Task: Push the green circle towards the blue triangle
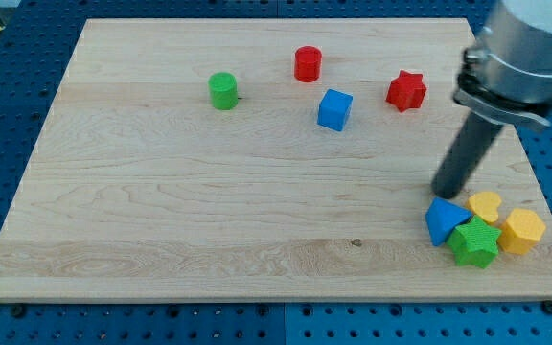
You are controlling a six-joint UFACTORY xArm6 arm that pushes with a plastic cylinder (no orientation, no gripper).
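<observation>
The green circle [223, 91] stands at the upper left of the wooden board [161, 220]. The blue triangle [443, 219] lies at the lower right, touching a green star [475, 242]. My tip [446, 194] is just above the blue triangle, at its upper edge, far to the right of the green circle. The dark rod rises up and to the right from the tip to the grey arm [530, 48].
A red circle [308, 63], a blue cube [334, 109] and a red star [406, 91] stand across the upper middle. A yellow heart [487, 205] and a yellow hexagon [523, 231] sit next to the green star near the board's right edge.
</observation>
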